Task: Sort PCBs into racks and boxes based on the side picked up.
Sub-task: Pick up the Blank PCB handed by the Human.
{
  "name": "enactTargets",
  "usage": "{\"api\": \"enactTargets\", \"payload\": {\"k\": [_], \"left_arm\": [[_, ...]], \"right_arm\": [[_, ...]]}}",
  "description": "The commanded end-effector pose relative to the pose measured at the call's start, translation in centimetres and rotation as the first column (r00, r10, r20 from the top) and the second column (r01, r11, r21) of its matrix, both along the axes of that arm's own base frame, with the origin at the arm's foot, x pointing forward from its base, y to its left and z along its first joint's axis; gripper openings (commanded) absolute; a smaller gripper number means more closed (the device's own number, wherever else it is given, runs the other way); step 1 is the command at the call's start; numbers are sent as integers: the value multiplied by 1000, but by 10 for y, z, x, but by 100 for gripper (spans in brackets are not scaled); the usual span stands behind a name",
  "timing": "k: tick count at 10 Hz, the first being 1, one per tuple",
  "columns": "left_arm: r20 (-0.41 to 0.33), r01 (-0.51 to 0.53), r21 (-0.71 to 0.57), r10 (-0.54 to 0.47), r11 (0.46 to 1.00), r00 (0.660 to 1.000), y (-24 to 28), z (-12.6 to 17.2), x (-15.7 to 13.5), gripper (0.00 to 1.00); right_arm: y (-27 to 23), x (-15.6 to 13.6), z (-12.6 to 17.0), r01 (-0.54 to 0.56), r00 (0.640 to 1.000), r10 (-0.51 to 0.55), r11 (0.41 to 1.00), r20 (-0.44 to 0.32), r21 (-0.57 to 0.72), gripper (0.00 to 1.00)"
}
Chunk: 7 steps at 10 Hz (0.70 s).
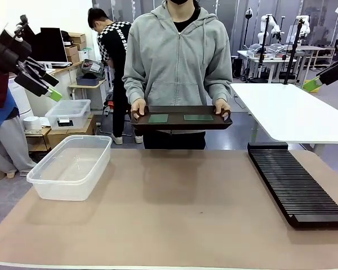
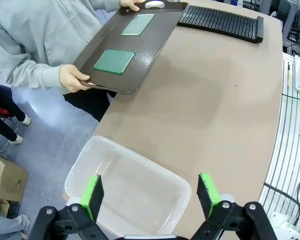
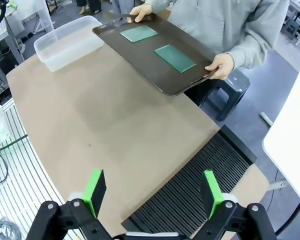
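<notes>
From the front, the person (image 1: 177, 62) in a grey hoodie stands at 12 o'clock across the table (image 1: 174, 219) and holds a dark brown tray (image 1: 180, 125) by both ends. At this low angle the left PCB (image 1: 158, 118) and the right PCB (image 1: 198, 117) are thin dark-green slivers. They lie flat on the tray, side by side and apart.

This view also sets out the layout. The clear tub (image 1: 70, 166) sits at 9 o'clock on the table and the long black slotted rack (image 1: 296, 183) at 3 o'clock. The left gripper (image 1: 53, 88) hangs at 10 o'clock and the right gripper (image 1: 312, 84) at 2 o'clock, both well above the tabletop.

The wrist views look down and show the boards' faces. In the left wrist view the nearer board is bright green with a fine dotted grain, and the farther one is paler under glare. The tray lies at 11 o'clock, the rack at 1 o'clock and the tub under the fingers at 6 o'clock. In the right wrist view both boards are plain, even green rectangles with straight edges. Here the tray is at 12 o'clock, the tub at 10 o'clock and the rack beneath the fingers at 6 o'clock.

Each wrist view shows its own gripper with the jaws spread wide, the green pads far apart and gripping nothing. I cannot tell whether the tray touches the table's edge.
</notes>
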State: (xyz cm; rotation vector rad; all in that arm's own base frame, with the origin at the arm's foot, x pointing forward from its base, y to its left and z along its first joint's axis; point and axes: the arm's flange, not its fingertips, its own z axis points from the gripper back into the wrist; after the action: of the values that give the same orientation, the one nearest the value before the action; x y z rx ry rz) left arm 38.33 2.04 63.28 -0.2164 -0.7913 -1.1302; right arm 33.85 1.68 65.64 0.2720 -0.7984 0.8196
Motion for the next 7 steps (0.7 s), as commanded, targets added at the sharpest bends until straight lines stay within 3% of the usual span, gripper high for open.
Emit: {"api": "enactTargets", "payload": {"k": [1,4,7], "left_arm": [[3,7,-9,-7,1000,1000,0,-3,-1,100],[0,1,2,-1,1000,1000,-1,0,0,100],[-7,4,-34,-5,999,1000,4,18,0,100]], "right_arm": [[3,2,-3,-9,1000,9,1000,-8,-16,100],[5,2,-2,-6,1000,6,1000,-5,-9,100],[-22,19,18,-30,996,34,998,-77,55,100]]}}
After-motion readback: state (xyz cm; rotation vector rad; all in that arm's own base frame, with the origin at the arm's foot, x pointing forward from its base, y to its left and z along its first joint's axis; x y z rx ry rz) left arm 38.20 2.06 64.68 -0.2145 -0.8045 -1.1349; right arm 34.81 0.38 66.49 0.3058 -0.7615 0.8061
